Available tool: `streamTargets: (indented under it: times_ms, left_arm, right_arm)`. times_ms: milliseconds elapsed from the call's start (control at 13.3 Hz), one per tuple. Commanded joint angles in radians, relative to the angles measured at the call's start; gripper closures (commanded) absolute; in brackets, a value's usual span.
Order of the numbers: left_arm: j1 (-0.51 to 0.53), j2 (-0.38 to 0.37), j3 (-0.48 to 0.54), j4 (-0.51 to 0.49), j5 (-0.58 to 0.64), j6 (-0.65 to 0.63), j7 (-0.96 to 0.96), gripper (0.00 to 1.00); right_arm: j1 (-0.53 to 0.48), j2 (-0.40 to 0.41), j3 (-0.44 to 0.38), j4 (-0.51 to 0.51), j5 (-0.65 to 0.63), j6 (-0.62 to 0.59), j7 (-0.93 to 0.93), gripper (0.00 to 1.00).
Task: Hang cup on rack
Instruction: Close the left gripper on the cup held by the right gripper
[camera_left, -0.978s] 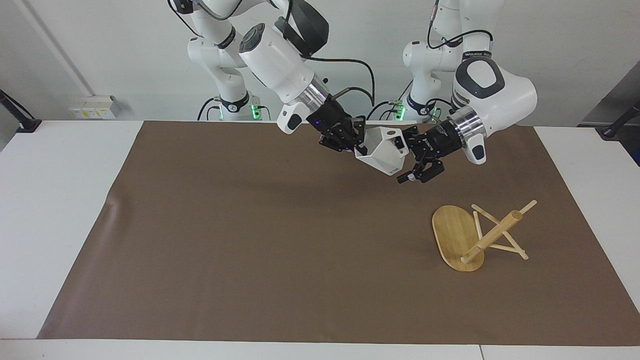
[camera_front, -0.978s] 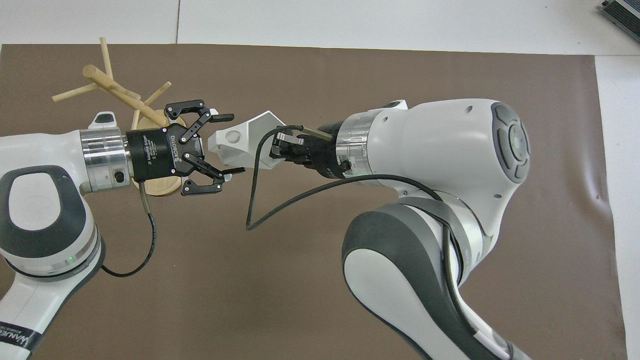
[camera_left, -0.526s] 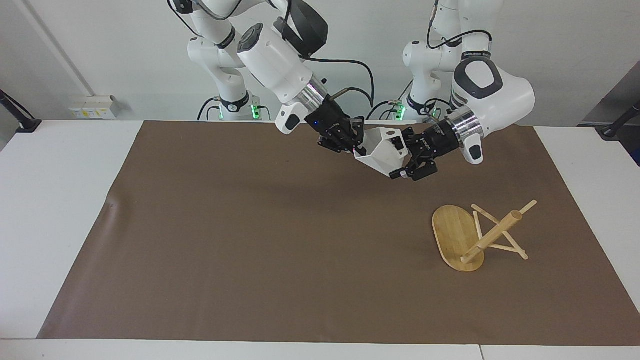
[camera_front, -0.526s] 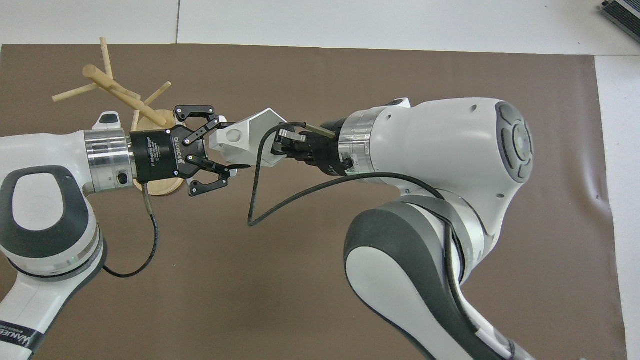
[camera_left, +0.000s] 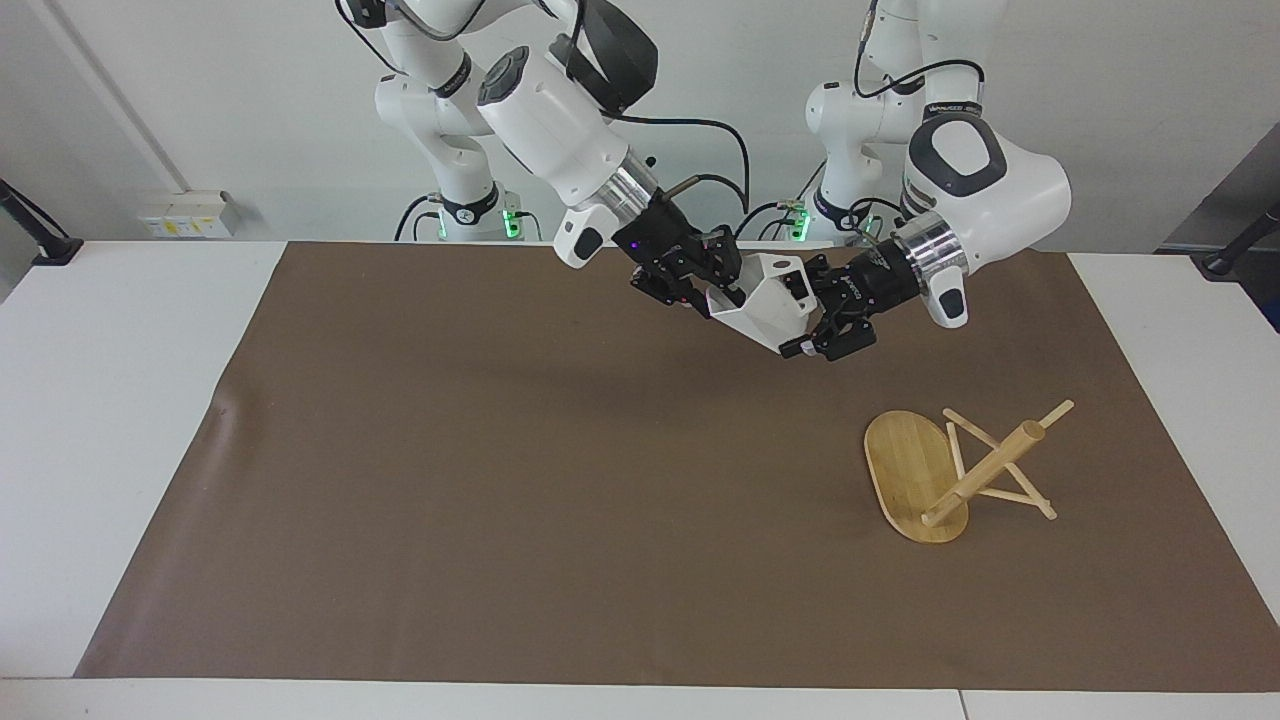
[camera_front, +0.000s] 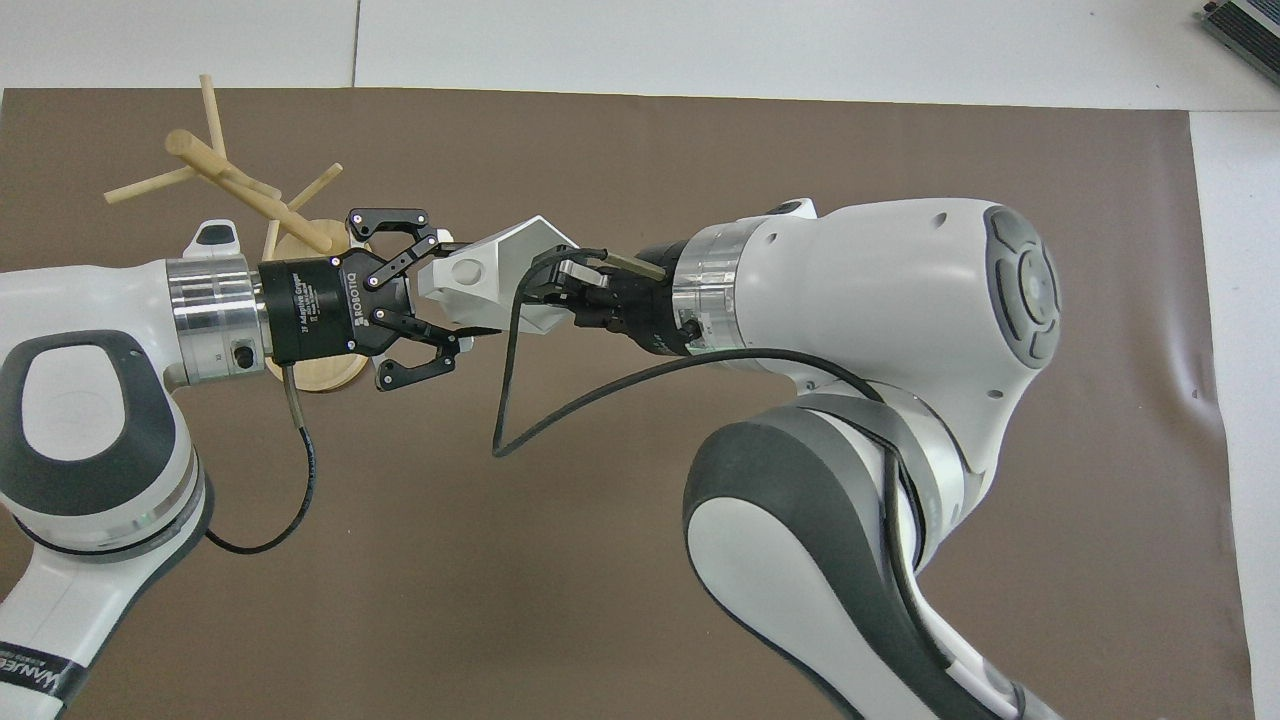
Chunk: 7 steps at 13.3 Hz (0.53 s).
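The white faceted cup hangs tilted in the air over the brown mat, between my two grippers. My left gripper is shut on the cup's handle end. At the cup's rim end is my right gripper, its fingers spread open around the rim. The bamboo rack sits on the mat toward the left arm's end of the table, apart from the cup. In the overhead view my left gripper covers part of the rack's oval base.
A brown mat covers most of the white table. A black cable loops from the right arm's wrist over the mat. Nothing else lies on the mat.
My left gripper closed on the cup's handle end. After that my right gripper's fingers spread apart at the rim. The cup has barely moved.
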Motion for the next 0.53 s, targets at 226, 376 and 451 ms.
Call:
streamTargets:
  times_ms: [226,376,451]
  left_arm:
    - [-0.001,-0.007,0.017,-0.008,0.045,-0.003,-0.051,1.00]
    - [0.013,-0.005,0.019,-0.005,0.070,-0.009,-0.069,1.00]
    - [0.015,-0.005,0.019,-0.005,0.071,-0.003,-0.074,1.00]
  right_arm:
    - [-0.011,-0.003,0.010,-0.007,0.006,-0.001,-0.021,0.00]
    - [-0.011,-0.003,0.008,-0.006,0.006,0.002,-0.024,0.00]
    - [-0.013,-0.004,0.004,-0.006,0.006,0.001,-0.025,0.00]
